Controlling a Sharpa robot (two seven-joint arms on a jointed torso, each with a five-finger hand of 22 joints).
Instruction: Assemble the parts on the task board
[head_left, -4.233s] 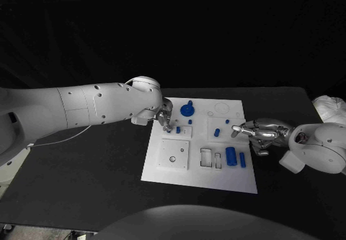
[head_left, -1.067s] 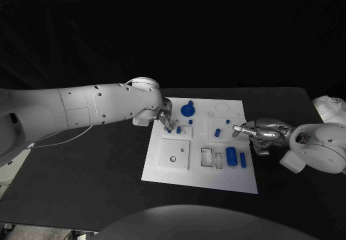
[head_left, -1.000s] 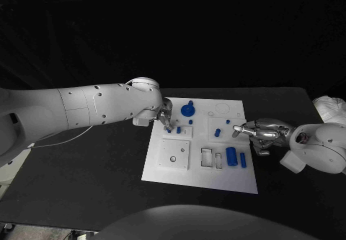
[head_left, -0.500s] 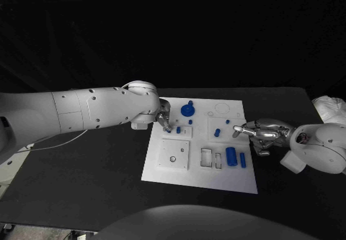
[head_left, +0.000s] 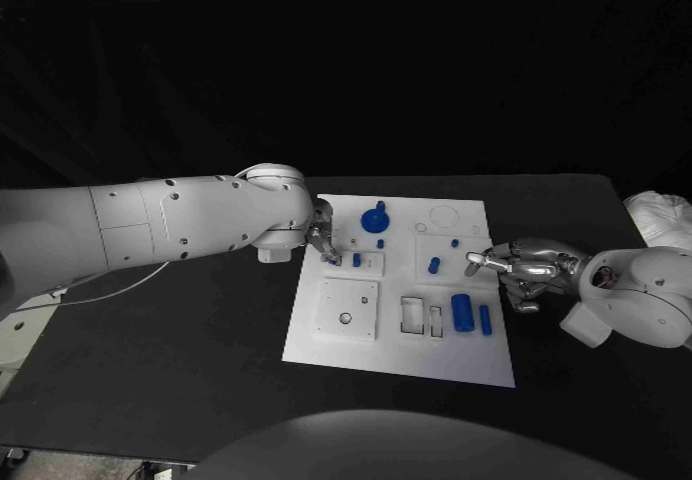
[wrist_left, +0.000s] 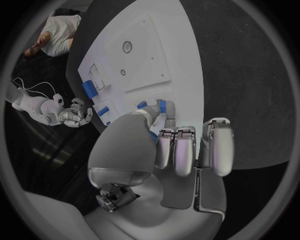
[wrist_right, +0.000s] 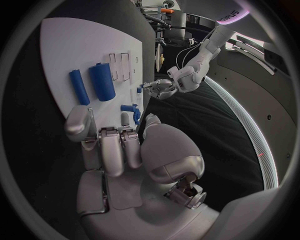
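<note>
I see my left silver hand pinching, I think, a small blue peg at the white task board's far-left corner; right hand empty at the board's right edge

Dim scene, dark backdrop; bright white board; wrist views bend strongly at edges.
</note>
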